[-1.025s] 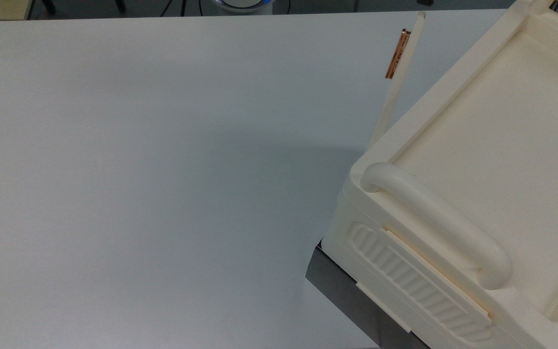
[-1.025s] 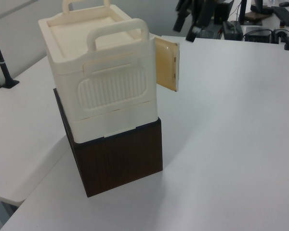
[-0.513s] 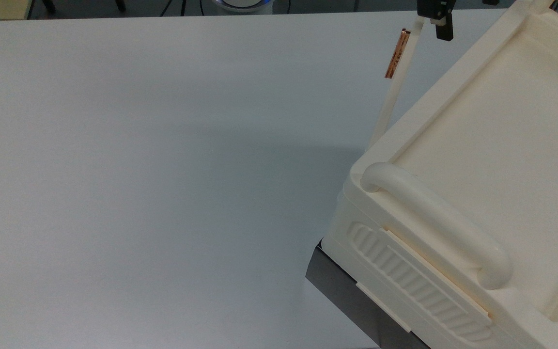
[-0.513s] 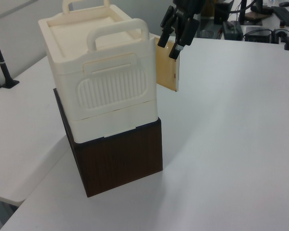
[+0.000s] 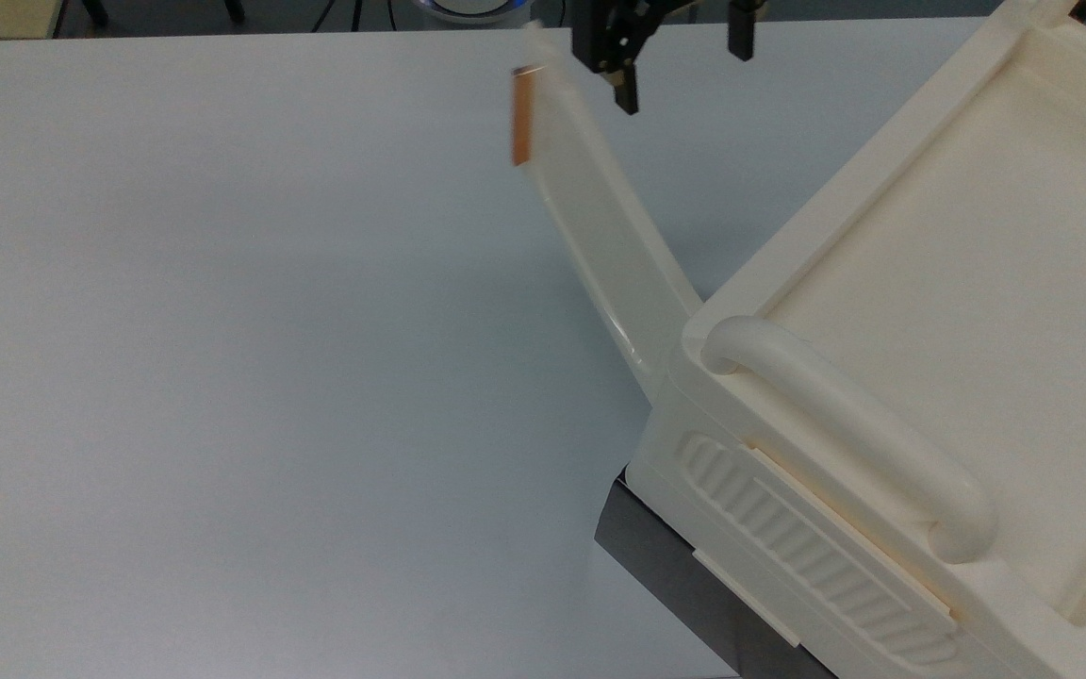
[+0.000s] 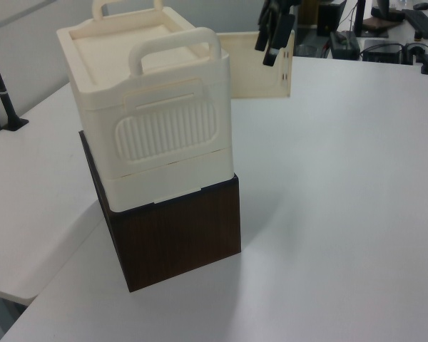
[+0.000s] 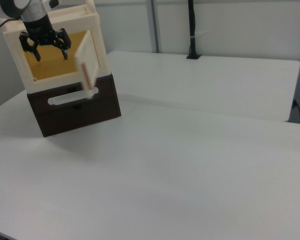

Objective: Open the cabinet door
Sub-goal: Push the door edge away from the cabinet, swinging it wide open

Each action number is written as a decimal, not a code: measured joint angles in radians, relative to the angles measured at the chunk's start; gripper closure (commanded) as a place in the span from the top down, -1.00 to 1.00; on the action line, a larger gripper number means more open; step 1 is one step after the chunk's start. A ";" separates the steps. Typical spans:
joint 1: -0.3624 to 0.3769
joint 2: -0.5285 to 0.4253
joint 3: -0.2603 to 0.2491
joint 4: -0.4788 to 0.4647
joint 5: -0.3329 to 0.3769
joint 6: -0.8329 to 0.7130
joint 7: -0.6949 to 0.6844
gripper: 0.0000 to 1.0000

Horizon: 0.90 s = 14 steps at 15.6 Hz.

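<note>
The cabinet door (image 5: 600,226) is a long cream panel that stands swung out from the cream cabinet (image 5: 929,283), hinged at the corner near the bar handle (image 5: 845,434). Its copper-orange strip (image 5: 522,118) is at the free end, blurred. My gripper (image 5: 684,66) hangs open beside the door's free end, on the top view's right of it, with nothing between its fingers. In the right view the gripper (image 7: 46,50) is spread in front of the cabinet's orange inside, and the door (image 7: 86,62) stands edge-on to its right. In the left view the gripper (image 6: 271,43) overlaps the door (image 6: 246,68).
The cabinet stands on a dark brown box (image 6: 178,228) at a corner of the white table (image 5: 222,377). A black pole (image 7: 191,30) rises behind the far table. Dark equipment (image 6: 342,43) stands at the back in the left view.
The door has swung much wider, its free end moving toward the top view's left. The gripper came into view and followed it leftward.
</note>
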State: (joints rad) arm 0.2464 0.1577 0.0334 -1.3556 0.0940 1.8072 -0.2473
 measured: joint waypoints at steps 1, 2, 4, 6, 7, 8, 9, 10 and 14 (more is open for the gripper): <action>-0.012 -0.005 0.000 0.000 -0.001 -0.023 0.000 1.00; -0.019 -0.010 -0.001 0.000 -0.001 -0.045 0.000 1.00; -0.022 -0.018 -0.002 0.000 -0.004 -0.084 0.001 1.00; -0.028 -0.019 -0.007 -0.002 -0.035 -0.124 0.001 1.00; -0.035 -0.019 -0.007 -0.007 -0.059 -0.143 0.004 1.00; -0.041 -0.018 -0.008 -0.015 -0.083 -0.157 0.013 1.00; -0.048 -0.017 -0.009 -0.027 -0.114 -0.170 0.044 1.00; -0.052 -0.016 -0.010 -0.036 -0.130 -0.176 0.077 1.00; -0.077 -0.016 -0.011 -0.055 -0.138 -0.181 0.102 1.00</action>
State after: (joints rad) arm 0.1697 0.1421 0.0228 -1.4110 -0.0443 1.6261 -0.1451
